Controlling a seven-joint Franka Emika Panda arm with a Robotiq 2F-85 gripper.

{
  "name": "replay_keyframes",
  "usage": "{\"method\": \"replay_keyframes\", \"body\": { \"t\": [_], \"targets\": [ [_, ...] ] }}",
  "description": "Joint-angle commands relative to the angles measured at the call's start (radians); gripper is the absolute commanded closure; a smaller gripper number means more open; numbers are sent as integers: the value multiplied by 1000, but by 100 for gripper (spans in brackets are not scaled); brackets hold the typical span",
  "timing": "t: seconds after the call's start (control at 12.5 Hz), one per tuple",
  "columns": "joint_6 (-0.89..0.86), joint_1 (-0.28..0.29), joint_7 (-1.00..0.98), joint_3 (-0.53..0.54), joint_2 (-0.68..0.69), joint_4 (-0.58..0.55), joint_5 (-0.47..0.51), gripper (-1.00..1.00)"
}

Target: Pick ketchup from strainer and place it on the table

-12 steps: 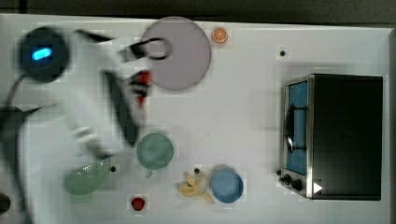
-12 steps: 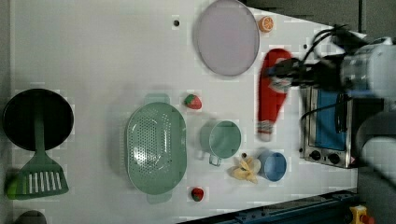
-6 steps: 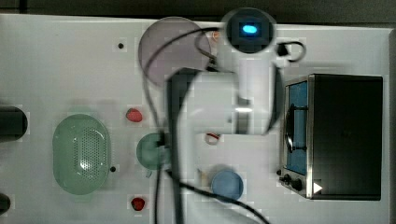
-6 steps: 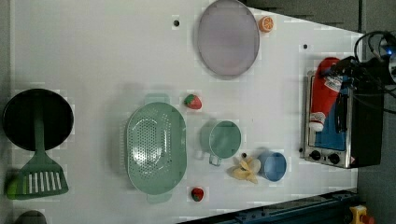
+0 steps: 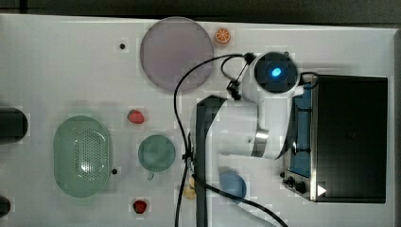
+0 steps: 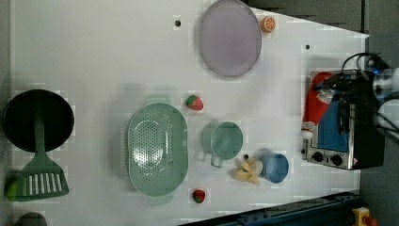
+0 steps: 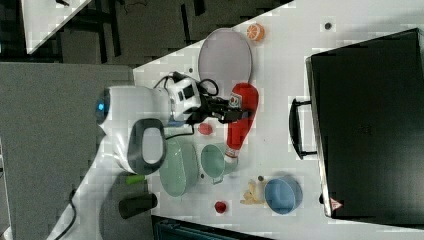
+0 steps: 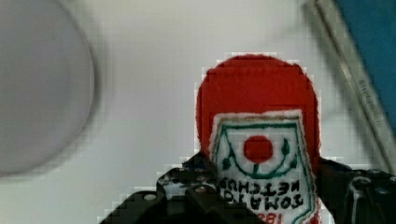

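The hand (image 7: 235, 112) is closed around the ketchup (image 7: 240, 119), carried in the air beside the toaster oven (image 6: 341, 122), well apart from the empty strainer (image 6: 157, 149), so the next move is lowering it onto the surface (image 6: 103, 52) and releasing.

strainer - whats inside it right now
Nothing: the strainer shows only its bare perforated bottom. The ketchup is out, held in the gripper above the table.
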Motion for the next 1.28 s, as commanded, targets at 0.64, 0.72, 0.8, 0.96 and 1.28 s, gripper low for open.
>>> {"method": "replay_keyframes", "body": {
  "t": [0.64,0.72,0.8,0.96,1.28],
  "targets": [
    [363,51,-58,73,57,-296,3,-26],
    [399,51,-59,72,78,-302,3,-46],
    [423,51,-59,70,90,-302,2,-68],
    [419,51,-59,71,77,-297,2,-100],
    [388,51,-44,78,-44,-235,2,-100]
  ]
}}
